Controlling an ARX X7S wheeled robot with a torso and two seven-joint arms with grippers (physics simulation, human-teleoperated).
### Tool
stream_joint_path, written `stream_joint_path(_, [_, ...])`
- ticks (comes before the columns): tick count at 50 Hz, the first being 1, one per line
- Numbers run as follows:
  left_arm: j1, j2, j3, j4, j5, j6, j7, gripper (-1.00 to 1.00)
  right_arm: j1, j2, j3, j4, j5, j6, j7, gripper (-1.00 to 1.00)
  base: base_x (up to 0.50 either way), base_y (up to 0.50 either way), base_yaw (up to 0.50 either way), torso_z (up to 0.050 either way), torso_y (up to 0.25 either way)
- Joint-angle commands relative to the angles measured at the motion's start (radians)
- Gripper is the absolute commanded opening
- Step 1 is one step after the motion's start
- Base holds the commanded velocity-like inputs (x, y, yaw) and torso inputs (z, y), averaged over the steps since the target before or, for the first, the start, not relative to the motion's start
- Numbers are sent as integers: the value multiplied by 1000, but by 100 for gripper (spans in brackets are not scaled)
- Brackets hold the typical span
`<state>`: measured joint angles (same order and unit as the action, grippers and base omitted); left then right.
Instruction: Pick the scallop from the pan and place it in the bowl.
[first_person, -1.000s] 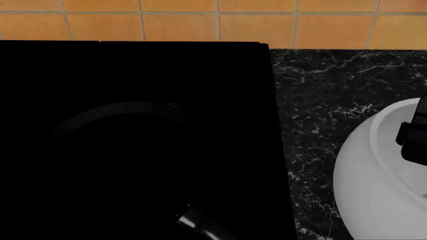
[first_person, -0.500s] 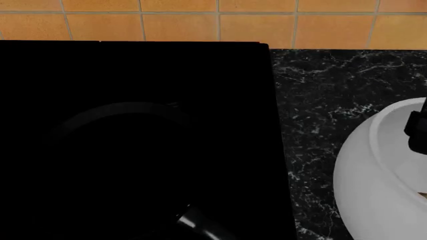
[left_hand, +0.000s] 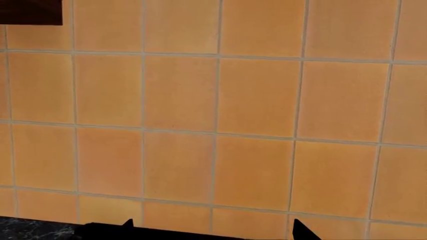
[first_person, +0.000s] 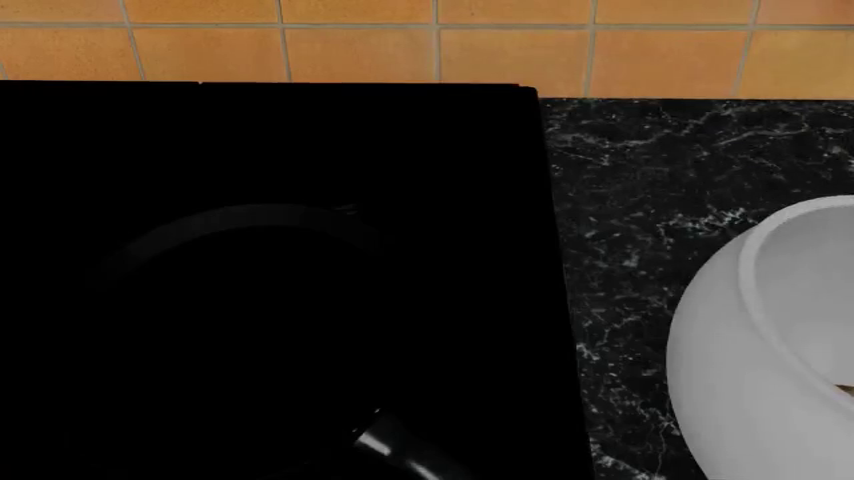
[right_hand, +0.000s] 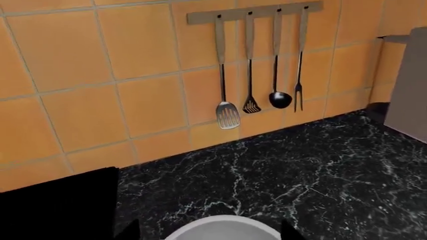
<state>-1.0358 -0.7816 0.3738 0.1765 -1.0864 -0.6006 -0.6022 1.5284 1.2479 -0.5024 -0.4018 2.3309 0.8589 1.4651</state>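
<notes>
The bowl (first_person: 747, 350) sits at the head view's right edge, the pan (first_person: 254, 225) left; both end effectors' spread cannot be told.

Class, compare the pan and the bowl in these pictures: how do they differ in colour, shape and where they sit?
Colour: the pan is black, nearly lost against the black stovetop; the bowl is matte white and stands out. Shape: the pan shows a low rim and a straight handle; the bowl is round-bellied with no handle. Place: the pan sits on the stovetop, the bowl on the marbled counter. Both are round.
</notes>
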Motion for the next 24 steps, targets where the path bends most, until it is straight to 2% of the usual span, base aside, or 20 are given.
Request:
stream_joint_path(1, [6, 2, 2, 3, 1, 2, 0, 100, 170, -60, -7, 13, 55, 54, 55, 100, 0, 0, 0, 0, 0])
stream_joint_path(10, [17, -4, -3, 17, -5, 2, -7, 100, 219, -174, -20, 0, 14, 32, 15, 100, 0, 0, 0, 0, 0])
stream_joint_path(24, [31, -7, -9, 25, -9, 8, -15, 100, 119, -345, -23, -60, -99, -60, -94, 100, 0, 0, 0, 0, 0])
